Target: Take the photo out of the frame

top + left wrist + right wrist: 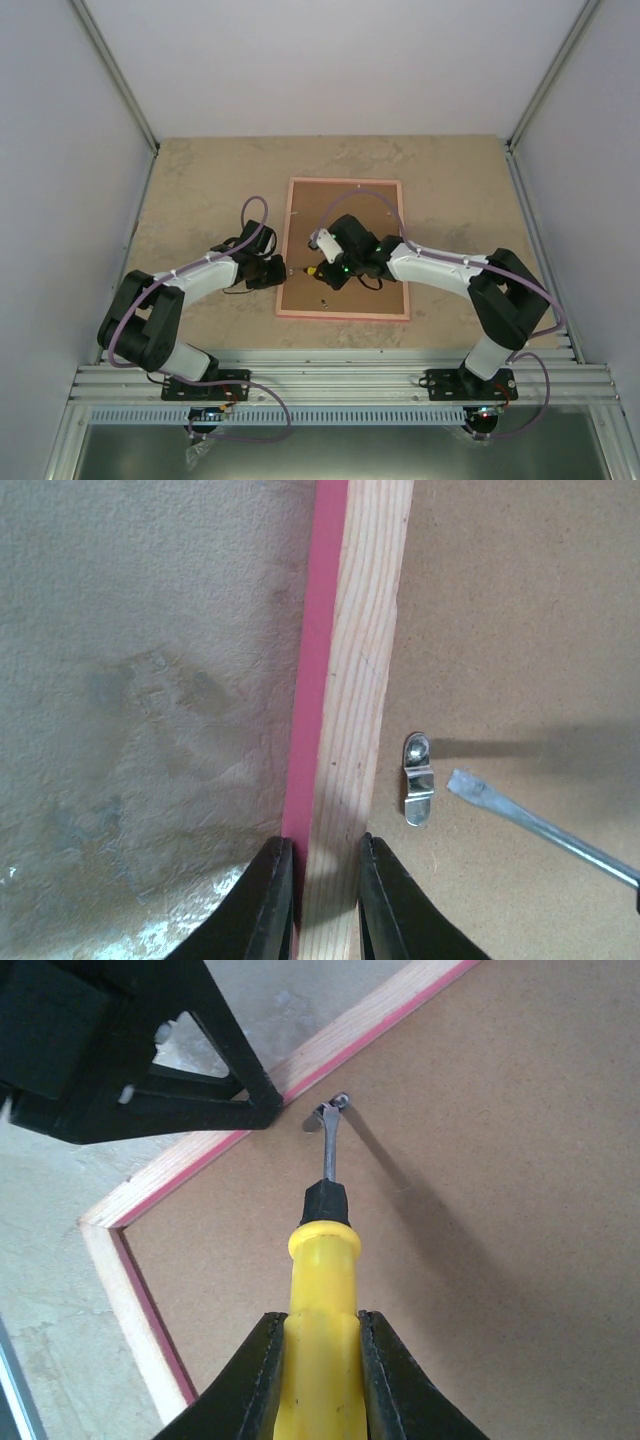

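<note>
The pink frame (345, 182) lies face down on the table, its brown fibreboard back (350, 205) facing up. The photo is hidden beneath it. My left gripper (283, 271) is shut on the frame's left rail (355, 680), one finger on each side of the wood. My right gripper (335, 268) is shut on a yellow-handled screwdriver (322, 1300) over the back. The blade tip (465, 783) sits just beside a small metal turn clip (418, 778) near the left rail. The clip also shows in the right wrist view (325, 1112), at the blade's end.
The frame's near left corner (100, 1222) shows in the right wrist view, with my left gripper's black body (130, 1050) above it. Beige stone-patterned tabletop (210, 190) surrounds the frame. White enclosure walls stand on three sides.
</note>
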`<action>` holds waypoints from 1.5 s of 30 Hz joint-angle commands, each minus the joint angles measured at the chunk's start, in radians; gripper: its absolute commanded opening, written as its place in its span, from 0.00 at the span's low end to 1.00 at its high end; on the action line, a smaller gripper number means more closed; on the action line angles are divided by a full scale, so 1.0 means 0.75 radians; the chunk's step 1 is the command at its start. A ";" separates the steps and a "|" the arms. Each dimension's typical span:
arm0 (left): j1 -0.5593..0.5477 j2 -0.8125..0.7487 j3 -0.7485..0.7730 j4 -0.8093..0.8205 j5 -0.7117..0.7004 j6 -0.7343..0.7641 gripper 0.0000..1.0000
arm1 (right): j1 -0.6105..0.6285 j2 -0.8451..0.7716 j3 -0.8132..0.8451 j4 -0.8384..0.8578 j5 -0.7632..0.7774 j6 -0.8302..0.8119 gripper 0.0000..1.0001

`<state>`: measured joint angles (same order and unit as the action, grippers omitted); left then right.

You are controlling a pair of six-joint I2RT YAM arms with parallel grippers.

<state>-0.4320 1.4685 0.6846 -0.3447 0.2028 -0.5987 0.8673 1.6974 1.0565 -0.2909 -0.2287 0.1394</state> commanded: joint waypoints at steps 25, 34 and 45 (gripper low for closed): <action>0.007 -0.027 -0.006 0.016 -0.020 -0.045 0.07 | 0.044 0.048 -0.008 0.010 0.041 0.038 0.00; 0.007 -0.031 -0.008 0.014 -0.023 -0.046 0.07 | 0.041 0.005 -0.020 -0.009 0.090 0.035 0.00; 0.007 -0.025 -0.007 0.016 -0.023 -0.045 0.07 | 0.041 -0.028 -0.027 -0.005 0.057 0.026 0.00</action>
<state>-0.4320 1.4670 0.6834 -0.3443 0.2020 -0.5987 0.8951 1.7115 1.0519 -0.2745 -0.1867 0.1585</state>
